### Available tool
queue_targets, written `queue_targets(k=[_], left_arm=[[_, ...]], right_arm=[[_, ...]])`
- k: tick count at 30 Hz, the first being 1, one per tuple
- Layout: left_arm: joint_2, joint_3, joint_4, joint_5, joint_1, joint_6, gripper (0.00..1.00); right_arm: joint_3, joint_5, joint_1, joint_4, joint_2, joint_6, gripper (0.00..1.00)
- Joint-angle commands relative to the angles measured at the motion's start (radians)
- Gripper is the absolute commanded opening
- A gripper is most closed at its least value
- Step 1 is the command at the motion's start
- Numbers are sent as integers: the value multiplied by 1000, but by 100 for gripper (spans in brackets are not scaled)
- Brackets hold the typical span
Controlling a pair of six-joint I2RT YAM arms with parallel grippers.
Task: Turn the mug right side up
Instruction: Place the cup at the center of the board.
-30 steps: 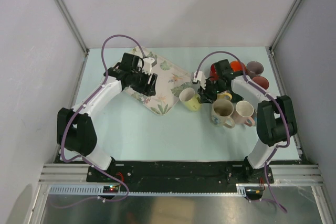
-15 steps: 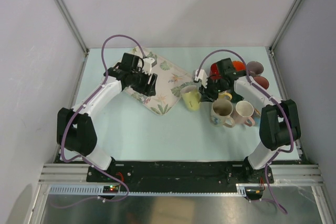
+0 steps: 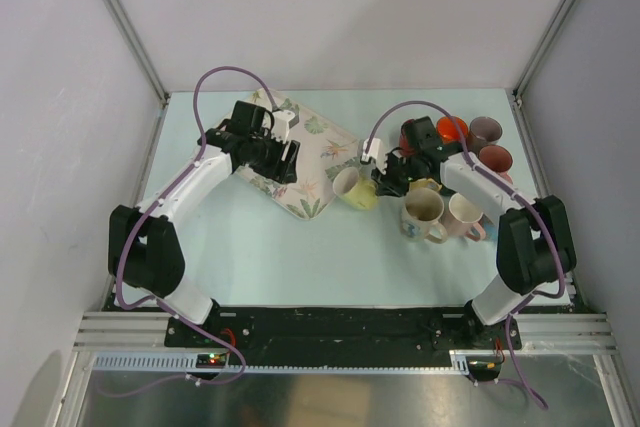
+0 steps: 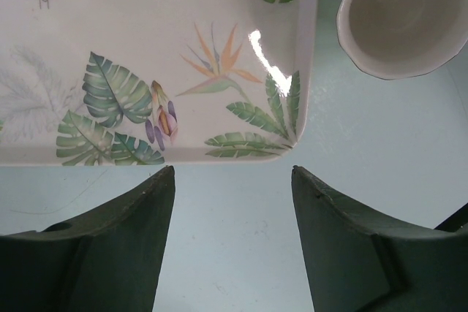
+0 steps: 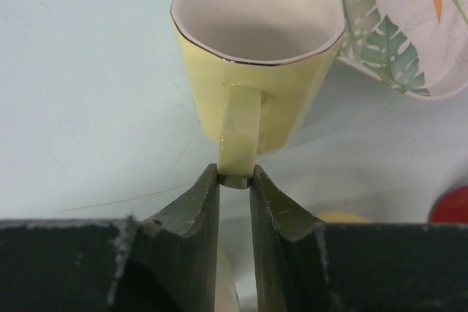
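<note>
**A:** where's the yellow mug [image 5: 256, 71] at?

**B:** just beside the corner of the leaf-print tray [image 4: 146, 42], over the table [image 3: 300, 247]. The mouth is mostly up but tipped toward the tray. The right gripper [image 5: 235, 178] has its jaws pinched on the handle. Can't tell if the base touches down.

**A:** and the left gripper [image 4: 232, 173]?

**B:** jaws wide open, nothing in them, hanging over the tray's edge. A bunch of other mugs [image 3: 440, 209] sit near the yellow one.
</note>
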Motion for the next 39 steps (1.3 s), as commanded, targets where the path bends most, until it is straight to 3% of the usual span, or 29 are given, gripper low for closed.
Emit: queue_targets(k=[1,8,16,26,30,34,37,39], left_arm=[[-19,17,3,19,2,-10,69],[41,49,4,92,-13,-17,69],[237,231,58,215,-88,-86,68],[391,324,122,238,-211,-162,68],[418,333,153,215,-253,-184,68],[438,351,172,172,-290,-201,68],[449,365,177,146,-315,-207,68],[450,370,178,129,-331,-206,68]], right_arm=[[-53,28,15,5,-47,58,8],[-73,8,-34,-27,-62,-4,19],[-73,9,-45,-34,-53,-39,20],[-74,4,-50,-47,-38,-38,21],[-72,8,-49,-47,-43,-37,27],[-73,26,-50,-57,-66,-38,45],[-73,39,-51,-73,-91,-40,68],[-72,47,-54,-81,-112,-36,88]])
